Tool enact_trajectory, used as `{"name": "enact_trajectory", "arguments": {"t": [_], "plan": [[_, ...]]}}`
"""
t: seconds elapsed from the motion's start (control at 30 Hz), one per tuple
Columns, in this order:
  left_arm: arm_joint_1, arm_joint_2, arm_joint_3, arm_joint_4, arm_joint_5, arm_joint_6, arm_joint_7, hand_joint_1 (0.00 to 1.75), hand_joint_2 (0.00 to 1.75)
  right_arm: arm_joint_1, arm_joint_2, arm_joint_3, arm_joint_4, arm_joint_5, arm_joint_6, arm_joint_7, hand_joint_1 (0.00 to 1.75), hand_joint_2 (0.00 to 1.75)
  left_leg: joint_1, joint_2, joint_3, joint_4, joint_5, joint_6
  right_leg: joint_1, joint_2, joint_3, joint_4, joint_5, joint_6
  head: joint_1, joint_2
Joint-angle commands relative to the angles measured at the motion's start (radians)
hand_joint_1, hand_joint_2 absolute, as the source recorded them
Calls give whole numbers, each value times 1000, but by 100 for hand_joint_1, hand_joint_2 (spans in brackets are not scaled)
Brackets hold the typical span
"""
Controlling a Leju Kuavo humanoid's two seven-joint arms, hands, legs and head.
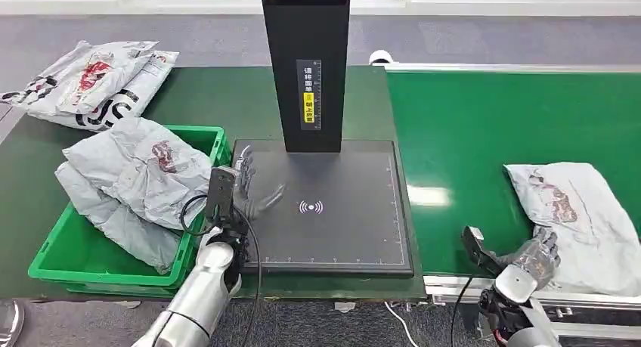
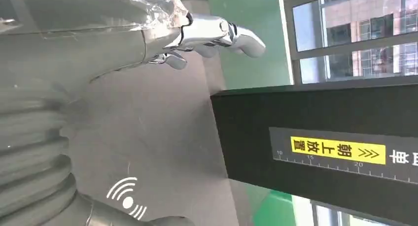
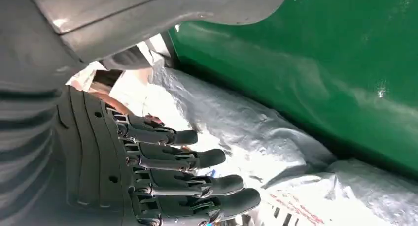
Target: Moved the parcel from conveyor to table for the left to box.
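In the head view, the parcel (image 1: 578,211) lies flat on the green conveyor (image 1: 469,135), on the robot's right side, probably because it has just arrived for pick-up. The right hand (image 1: 538,255) rests at the near edge of the parcel with its fingers spread over it; it seems to hold nothing yet. The left hand (image 1: 246,187) waits, released, over the dark scan pad (image 1: 340,226) on the surface, just beside the green bin (image 1: 98,264), likely ready to take the parcel. In the left wrist view, its fingers (image 2: 222,34) are apart above the pad. In the right wrist view, the dark fingers (image 3: 187,162) stretch over the grey parcel film, very near or touching.
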Motion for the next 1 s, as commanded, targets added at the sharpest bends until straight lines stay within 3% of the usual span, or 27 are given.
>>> {"name": "enact_trajectory", "arguments": {"t": [0.03,1.0], "plan": [[-37,17,2,63,11,-5,7,0,175,-18,-18,70,31,-1,-1,5,0,175,0,1,3,-1,0,0,1,0,3,-2,0,-1,0,0],[-64,-3,10,122,23,-11,0,0,175,36,-49,103,-6,-1,23,52,0,175,0,-1,3,-1,0,0,0,-2,3,-2,0,0,0,0]]}}
